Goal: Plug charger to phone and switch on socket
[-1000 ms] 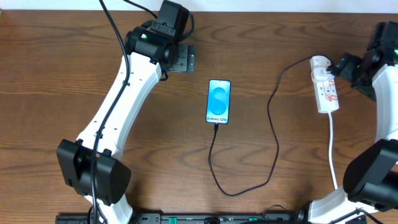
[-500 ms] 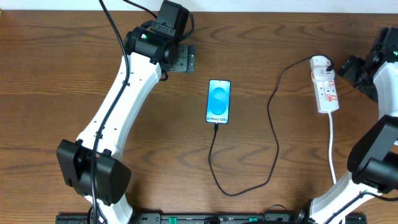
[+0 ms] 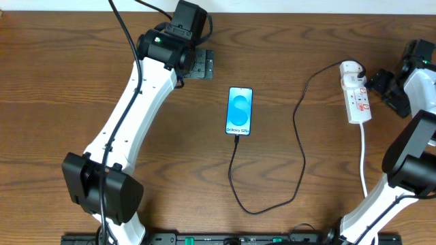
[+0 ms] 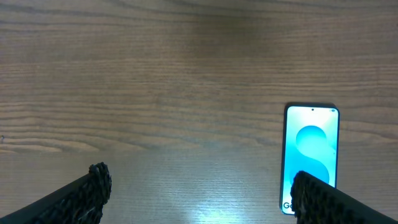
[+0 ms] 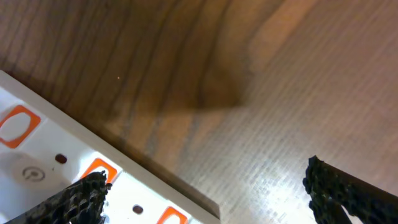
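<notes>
The phone [image 3: 240,111] lies screen up at the table's middle, cyan and white; in the left wrist view the phone [image 4: 311,155] shows at lower right. The charger [image 3: 300,146], a thin black cable, runs from the phone's near edge, loops toward me and climbs to the far rounded end of the socket [image 3: 356,95]. My left gripper [image 3: 201,64] hovers open, up and left of the phone; its right finger [image 4: 326,199] overlaps the screen's corner. My right gripper [image 3: 380,87] stands open just right of the socket [image 5: 43,168], its left finger [image 5: 78,199] over the white strip.
The socket's white cord [image 3: 364,163] trails toward the near edge at right. Both arm bases [image 3: 102,190] stand at the near side. Bare brown wood [image 3: 61,88] stretches left of the left arm.
My right gripper has slid a little toward me and away from the socket's far end, with its arm swinging right. The left arm, phone and cable have not moved.
</notes>
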